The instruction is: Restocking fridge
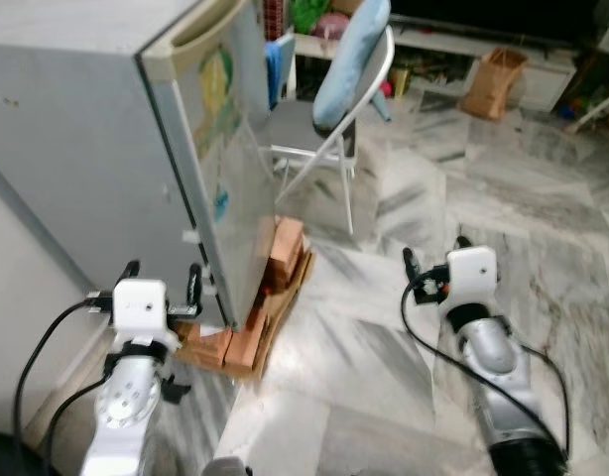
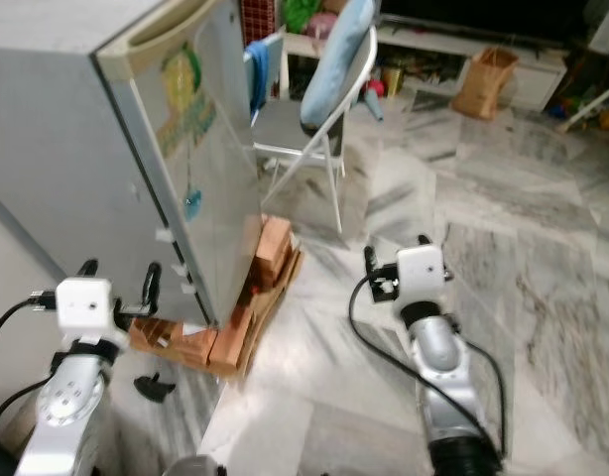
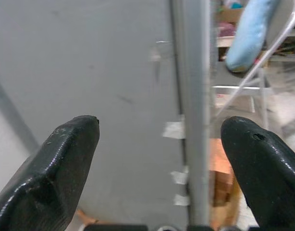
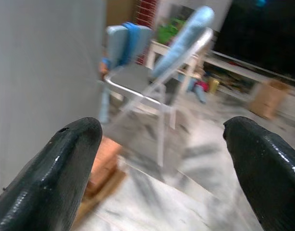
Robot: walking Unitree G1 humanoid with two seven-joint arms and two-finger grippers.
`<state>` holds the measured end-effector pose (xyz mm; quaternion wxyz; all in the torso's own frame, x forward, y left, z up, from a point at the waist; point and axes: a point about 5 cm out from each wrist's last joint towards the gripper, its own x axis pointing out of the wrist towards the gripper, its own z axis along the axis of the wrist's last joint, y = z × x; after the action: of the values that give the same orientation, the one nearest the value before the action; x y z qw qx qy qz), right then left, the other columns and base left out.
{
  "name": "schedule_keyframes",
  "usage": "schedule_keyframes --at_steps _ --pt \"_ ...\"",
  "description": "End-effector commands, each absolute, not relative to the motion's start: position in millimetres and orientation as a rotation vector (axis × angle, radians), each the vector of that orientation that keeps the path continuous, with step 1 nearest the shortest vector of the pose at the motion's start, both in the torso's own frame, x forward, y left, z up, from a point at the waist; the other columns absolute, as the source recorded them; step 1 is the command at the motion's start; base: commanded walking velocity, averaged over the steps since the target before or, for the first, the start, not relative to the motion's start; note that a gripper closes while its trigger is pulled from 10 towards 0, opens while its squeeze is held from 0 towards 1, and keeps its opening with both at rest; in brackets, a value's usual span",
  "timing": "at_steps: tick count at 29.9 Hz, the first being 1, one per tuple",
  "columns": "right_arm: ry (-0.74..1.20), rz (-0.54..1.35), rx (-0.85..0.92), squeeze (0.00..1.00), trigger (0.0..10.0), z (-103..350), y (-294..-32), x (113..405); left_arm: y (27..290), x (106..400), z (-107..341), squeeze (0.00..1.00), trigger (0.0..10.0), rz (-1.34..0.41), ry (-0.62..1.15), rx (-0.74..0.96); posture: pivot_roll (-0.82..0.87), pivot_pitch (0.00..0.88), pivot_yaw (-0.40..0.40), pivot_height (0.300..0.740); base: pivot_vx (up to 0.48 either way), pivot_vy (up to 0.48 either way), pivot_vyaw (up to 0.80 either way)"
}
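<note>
Your left tool (image 1: 164, 281) — fingers spread — faces the shut fridge (image 1: 106, 139) corner; your right tool (image 1: 433, 254) hovers spread over the floor (image 1: 384, 347).

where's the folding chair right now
The folding chair stands ahead in the eye views, just beyond the fridge, on the marble floor.

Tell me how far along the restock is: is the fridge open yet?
Nothing looks done: the fridge door is shut. In hand: the left pincer is open, its fingers on either side of the door's edge near the base. The right pincer is open over the floor, holding nothing. Left: opening the door and all the loading.
</note>
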<state>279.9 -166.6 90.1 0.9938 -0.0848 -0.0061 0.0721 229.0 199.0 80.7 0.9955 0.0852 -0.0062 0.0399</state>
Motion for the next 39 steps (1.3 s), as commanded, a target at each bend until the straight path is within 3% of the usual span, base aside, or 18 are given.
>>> schedule_keyframes --at_steps 1,5,17,21,33,39 --pt "-0.015 0.119 -0.186 0.0 10.0 92 -177 280 192 229 82 0.0 10.0 0.041 -0.025 0.163 0.11 0.027 -0.017 0.74 0.0 0.0 0.0" --pt "-0.017 0.118 -0.186 0.0 10.0 92 -177 281 191 230 83 0.0 10.0 0.027 -0.034 0.156 0.1 0.028 -0.016 0.74 0.139 0.0 0.0" --pt "-0.023 0.129 -0.193 0.0 10.0 93 -175 285 189 231 82 0.0 10.0 0.02 -0.033 0.132 0.1 0.025 -0.021 0.74 0.354 0.0 -0.76" --pt "-0.024 0.13 -0.192 0.0 10.0 93 -174 285 190 231 81 0.0 10.0 0.025 -0.027 0.126 0.1 0.027 -0.019 0.74 0.379 0.0 0.0" --pt "-0.031 0.13 -0.192 0.0 10.0 93 -174 284 202 221 72 0.0 10.0 0.067 0.032 0.142 0.1 0.028 -0.015 0.74 0.0 0.0 0.0" --pt "-0.038 0.136 -0.193 0.0 10.0 94 -172 284 208 223 72 0.0 10.0 0.079 0.041 0.158 0.1 0.035 -0.017 0.74 0.0 0.387 0.0"
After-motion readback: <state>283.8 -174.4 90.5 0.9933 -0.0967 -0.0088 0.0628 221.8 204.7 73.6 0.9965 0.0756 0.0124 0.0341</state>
